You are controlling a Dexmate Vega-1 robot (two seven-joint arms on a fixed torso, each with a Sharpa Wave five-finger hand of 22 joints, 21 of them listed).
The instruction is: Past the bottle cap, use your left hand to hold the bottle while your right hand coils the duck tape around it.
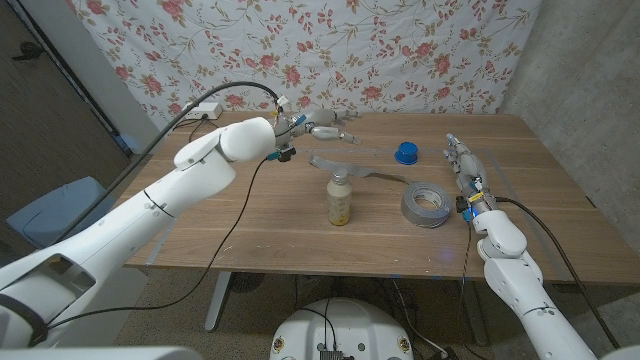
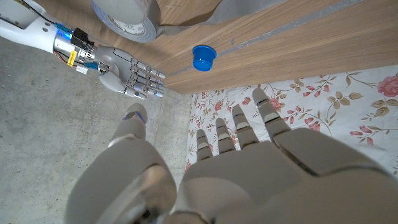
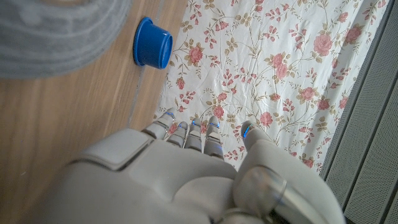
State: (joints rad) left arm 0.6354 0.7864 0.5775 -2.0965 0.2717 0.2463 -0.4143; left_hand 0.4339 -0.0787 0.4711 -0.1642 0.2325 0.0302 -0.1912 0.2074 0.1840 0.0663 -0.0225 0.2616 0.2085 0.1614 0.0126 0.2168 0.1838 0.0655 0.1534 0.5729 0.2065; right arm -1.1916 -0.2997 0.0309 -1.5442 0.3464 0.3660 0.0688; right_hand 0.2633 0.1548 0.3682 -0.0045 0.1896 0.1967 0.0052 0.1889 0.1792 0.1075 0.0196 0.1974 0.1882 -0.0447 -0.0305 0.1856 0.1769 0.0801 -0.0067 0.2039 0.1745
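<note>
The head view looks down from above over the whole wooden table (image 1: 300, 215) toward a flowered cloth (image 1: 300, 50) hanging behind it. Each wrist view looks along the back of its own hand, well above the tabletop and turned, facing that cloth. All three share the blue cap (image 1: 405, 152) and the tape roll (image 1: 426, 205).
</note>
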